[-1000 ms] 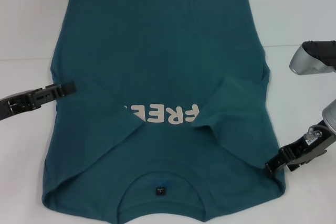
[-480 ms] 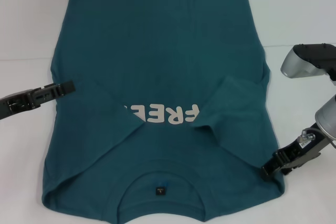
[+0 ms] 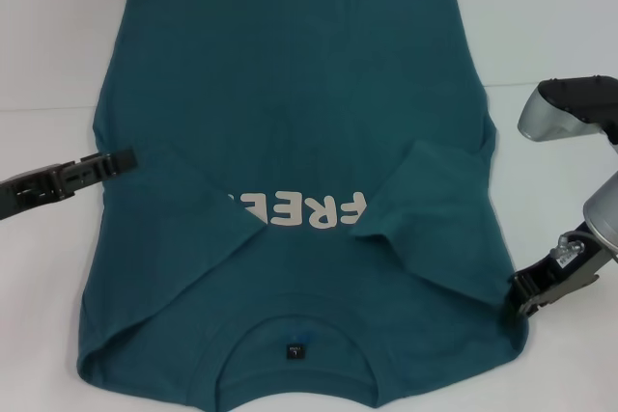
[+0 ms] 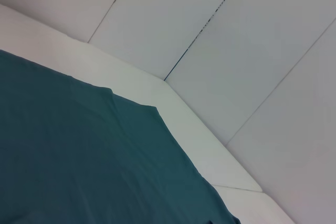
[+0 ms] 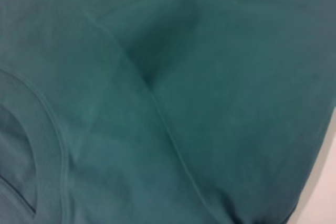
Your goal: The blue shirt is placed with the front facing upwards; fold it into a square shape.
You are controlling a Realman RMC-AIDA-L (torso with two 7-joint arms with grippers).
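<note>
Right gripper (image 3: 519, 298) slid outward at the blue shirt (image 3: 290, 142) shoulder; fingers unclear. Left gripper (image 3: 121, 159), likewise unclear, hovers over the edge. Collar nearest, lengthwise away; right wrist shows seams.

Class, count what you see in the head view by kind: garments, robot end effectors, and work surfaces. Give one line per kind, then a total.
Garments: 1, the blue shirt
End effectors: 2, the left end effector and the right end effector, one at each side edge of the shirt
Work surfaces: 1, the white table
Total: 4
</note>
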